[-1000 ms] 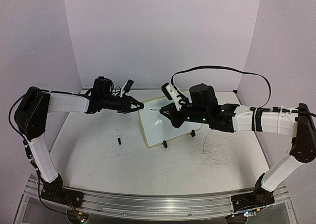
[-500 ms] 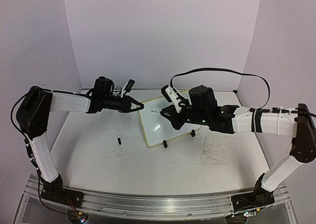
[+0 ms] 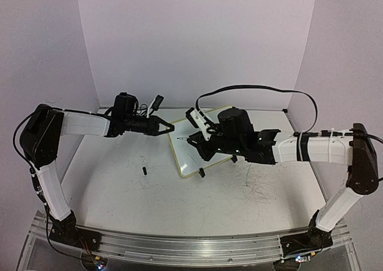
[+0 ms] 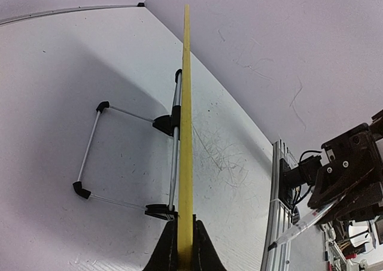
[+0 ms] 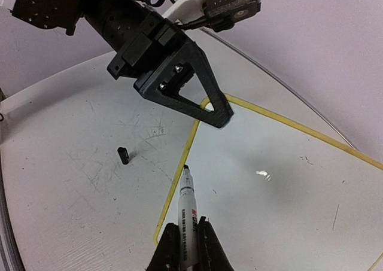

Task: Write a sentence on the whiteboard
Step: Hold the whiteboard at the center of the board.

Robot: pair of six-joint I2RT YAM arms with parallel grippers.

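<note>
Left gripper (image 4: 184, 250) pinches the whiteboard (image 3: 187, 158) by its pale yellow rim, tilted up mid-table (image 3: 119, 187). Right gripper (image 5: 184, 247) clamps a marker (image 5: 187, 205), tip at the board's left edge, possibly touching. White face, faint specks only.

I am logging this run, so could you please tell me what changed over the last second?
The left gripper kept hold of the yellow rim of the whiteboard. The right gripper, holding the marker, swung left across the board. The small black piece stayed put.
</note>
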